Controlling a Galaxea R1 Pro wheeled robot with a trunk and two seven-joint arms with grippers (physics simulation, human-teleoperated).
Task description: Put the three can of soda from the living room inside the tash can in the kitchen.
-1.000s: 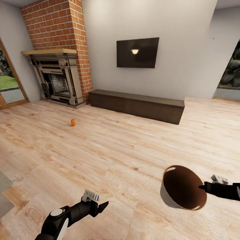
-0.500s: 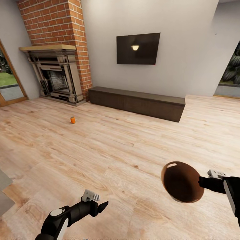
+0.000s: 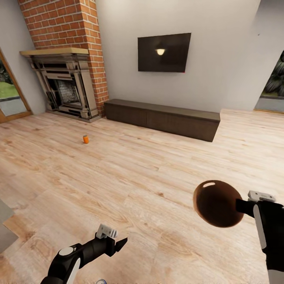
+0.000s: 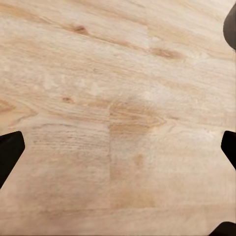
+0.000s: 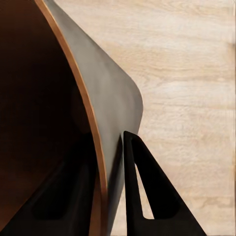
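Observation:
One orange can of soda stands upright on the living room's plank floor, far ahead on the left, near the fireplace. The brown trash can hangs in the air at the lower right, tipped so its dark mouth faces me. My right gripper is shut on its rim. In the right wrist view, the right gripper has one finger inside the trash can's wall and one finger outside. My left gripper is open and empty, low over bare floor.
A brick fireplace stands at the back left. A long low dark bench runs under the wall TV. A glass door is at the far left. A grey edge juts in at the lower left. A small round bluish thing sits at the bottom edge.
The whole view has shifted, so the camera moved. My right arm lifted the trash can and turned its mouth more toward me. The left arm kept its pose.

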